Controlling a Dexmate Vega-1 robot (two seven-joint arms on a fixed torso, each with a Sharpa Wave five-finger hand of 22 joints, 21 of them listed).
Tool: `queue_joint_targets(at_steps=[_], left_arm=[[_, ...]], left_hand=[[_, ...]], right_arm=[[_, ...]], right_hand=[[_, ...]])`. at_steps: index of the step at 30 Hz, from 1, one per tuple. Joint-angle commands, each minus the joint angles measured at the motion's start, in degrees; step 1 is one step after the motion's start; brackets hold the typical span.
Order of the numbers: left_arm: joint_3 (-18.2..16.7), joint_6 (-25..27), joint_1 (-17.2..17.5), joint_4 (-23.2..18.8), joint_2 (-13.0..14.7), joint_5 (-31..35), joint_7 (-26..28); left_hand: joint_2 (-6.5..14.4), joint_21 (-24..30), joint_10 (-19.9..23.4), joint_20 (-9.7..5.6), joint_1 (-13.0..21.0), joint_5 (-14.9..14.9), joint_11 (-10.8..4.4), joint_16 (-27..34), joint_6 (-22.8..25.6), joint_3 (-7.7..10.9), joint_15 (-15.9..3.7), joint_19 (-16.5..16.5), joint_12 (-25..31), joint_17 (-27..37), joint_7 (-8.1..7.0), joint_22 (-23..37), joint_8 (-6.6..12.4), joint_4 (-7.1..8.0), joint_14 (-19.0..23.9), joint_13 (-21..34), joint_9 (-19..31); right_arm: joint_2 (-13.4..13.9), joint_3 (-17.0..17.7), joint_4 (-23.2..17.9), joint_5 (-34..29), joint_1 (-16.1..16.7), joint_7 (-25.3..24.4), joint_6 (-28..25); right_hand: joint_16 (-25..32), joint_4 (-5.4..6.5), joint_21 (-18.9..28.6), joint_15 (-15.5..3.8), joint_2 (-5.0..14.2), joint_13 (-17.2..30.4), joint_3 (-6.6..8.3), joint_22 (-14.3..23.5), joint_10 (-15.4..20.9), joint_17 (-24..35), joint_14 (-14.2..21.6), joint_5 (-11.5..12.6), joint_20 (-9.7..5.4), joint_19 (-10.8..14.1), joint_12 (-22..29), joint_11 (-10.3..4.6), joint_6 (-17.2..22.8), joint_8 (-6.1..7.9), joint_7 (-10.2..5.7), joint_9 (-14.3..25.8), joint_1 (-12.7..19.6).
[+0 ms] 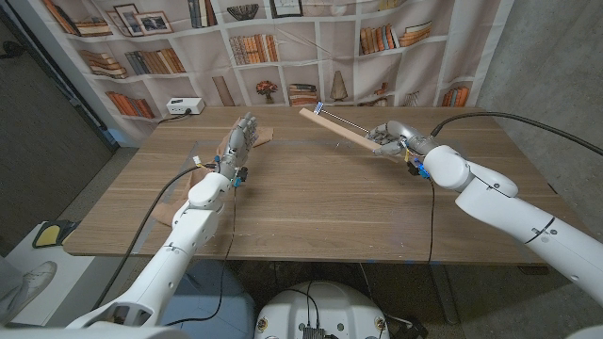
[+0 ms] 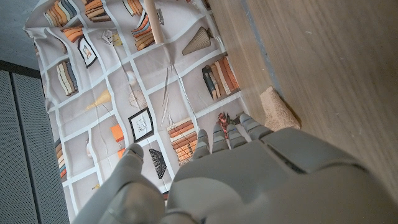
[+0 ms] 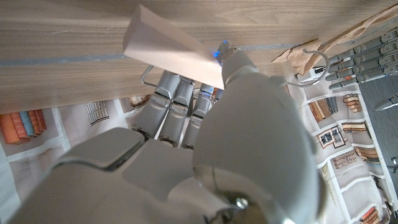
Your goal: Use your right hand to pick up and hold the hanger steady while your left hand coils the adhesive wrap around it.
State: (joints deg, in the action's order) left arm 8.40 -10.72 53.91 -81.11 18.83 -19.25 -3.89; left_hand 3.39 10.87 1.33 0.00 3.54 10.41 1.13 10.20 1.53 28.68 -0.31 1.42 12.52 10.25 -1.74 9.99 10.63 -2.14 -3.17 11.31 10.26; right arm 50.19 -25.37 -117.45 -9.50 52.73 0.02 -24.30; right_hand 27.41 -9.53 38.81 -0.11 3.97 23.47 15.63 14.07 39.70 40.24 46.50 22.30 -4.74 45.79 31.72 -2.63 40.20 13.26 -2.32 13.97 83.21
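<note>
My right robot hand grips the pale wooden hanger near the counter's far edge; my left robot hand, spread and empty, hasn't begun wrapping.

We cannot see the right end of the pale wooden hanger in the head view, where the grey right hand covers it. Its wire hook is partly cut by that hand in the right wrist view. The tan adhesive wrap lies half hidden behind the grey left hand.
</note>
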Motion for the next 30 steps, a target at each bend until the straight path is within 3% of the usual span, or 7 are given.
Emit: queue_joint_targets(at_steps=[1,30], left_arm=[[0.42,-0.89,1.58,-2.52,1.03,1.65,2.63],[1.21,-1.19,5.80,-7.93,2.44,4.62,8.96]], left_hand=[[0.25,0.32,0.44,0.27,-0.03,0.00,0.05,0.43,-0.13,0.04,0.07,0.18,0.23,0.09,0.03,0.09,0.23,-0.28,0.05,0.33,0.14],[0.22,0.35,0.95,0.39,0.06,0.01,-0.03,0.43,0.56,0.03,-0.20,0.37,0.40,0.07,0.13,0.08,0.41,-0.45,0.08,0.33,0.14]], right_arm=[[0.53,0.01,-0.39,-0.03,-0.08,0.72,0.43],[2.43,0.38,-0.16,0.65,-0.05,3.38,3.09]], right_hand=[[-0.36,0.24,0.68,-13.43,2.97,2.26,0.31,0.11,3.05,0.34,6.11,0.42,-3.45,0.32,3.93,-3.11,0.30,-0.35,0.01,0.19,2.72],[-1.51,0.26,2.83,-13.43,2.88,2.33,0.13,-0.38,2.74,1.42,6.46,0.62,-3.58,-0.69,3.84,-3.24,-0.37,-1.11,0.08,0.25,2.72]])
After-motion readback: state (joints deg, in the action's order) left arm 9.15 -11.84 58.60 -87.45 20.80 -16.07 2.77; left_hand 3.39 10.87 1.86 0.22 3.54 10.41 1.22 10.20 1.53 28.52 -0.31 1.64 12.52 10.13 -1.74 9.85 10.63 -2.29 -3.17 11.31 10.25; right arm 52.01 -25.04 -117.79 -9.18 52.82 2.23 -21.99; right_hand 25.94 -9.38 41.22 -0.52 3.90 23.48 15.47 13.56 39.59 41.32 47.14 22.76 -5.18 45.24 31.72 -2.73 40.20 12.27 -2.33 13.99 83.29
